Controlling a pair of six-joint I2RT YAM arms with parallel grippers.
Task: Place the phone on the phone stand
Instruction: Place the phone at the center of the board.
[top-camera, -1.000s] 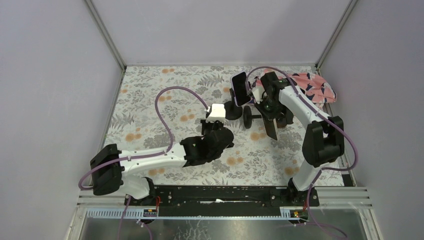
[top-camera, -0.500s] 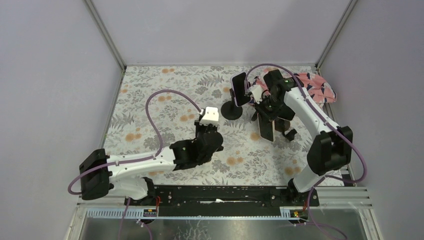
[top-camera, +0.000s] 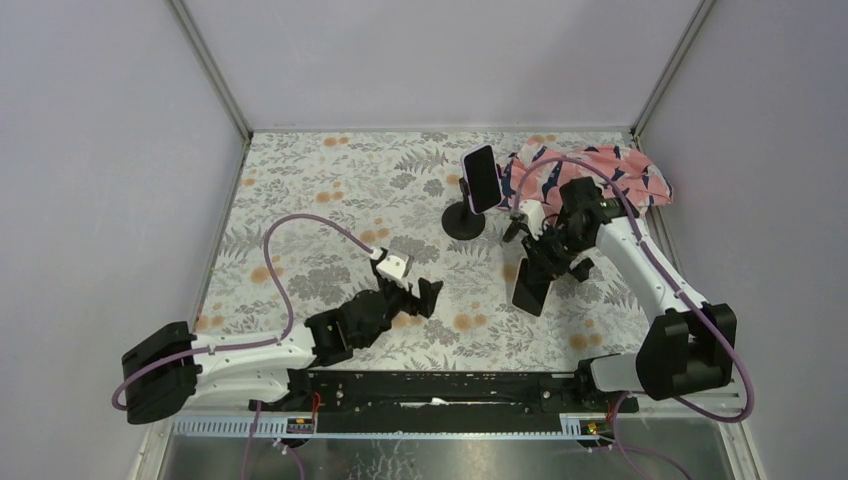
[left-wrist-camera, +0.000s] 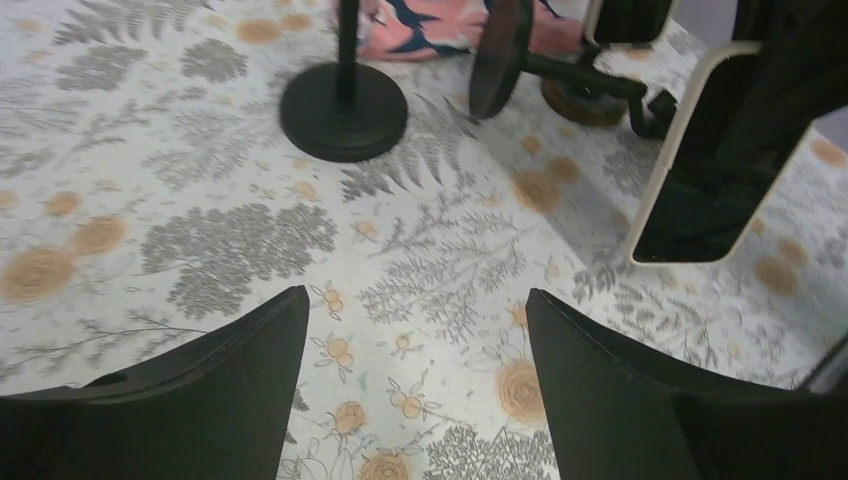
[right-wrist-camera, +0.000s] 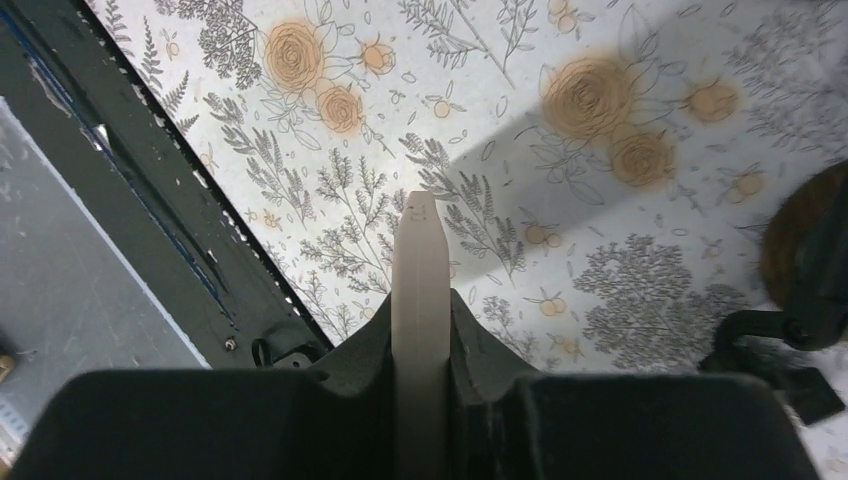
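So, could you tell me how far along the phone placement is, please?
Done: the stand is upright, with a dark phone-like slab at its top. In hand: the right tool grips a beige-cased phone clear of the stand. The left tool is open and empty. Left: seating that phone.

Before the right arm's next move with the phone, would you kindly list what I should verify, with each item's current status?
1. The phone clamped in the right gripper: ok.
2. The left gripper open, empty, apart from the phone stand: ok.
3. Stand upright on its base: ok.
4. Stand's top free for the phone: not ok; a phone sits there.
5. Clutter near stand: not ok; a black disc-and-rod piece lies beside its base.
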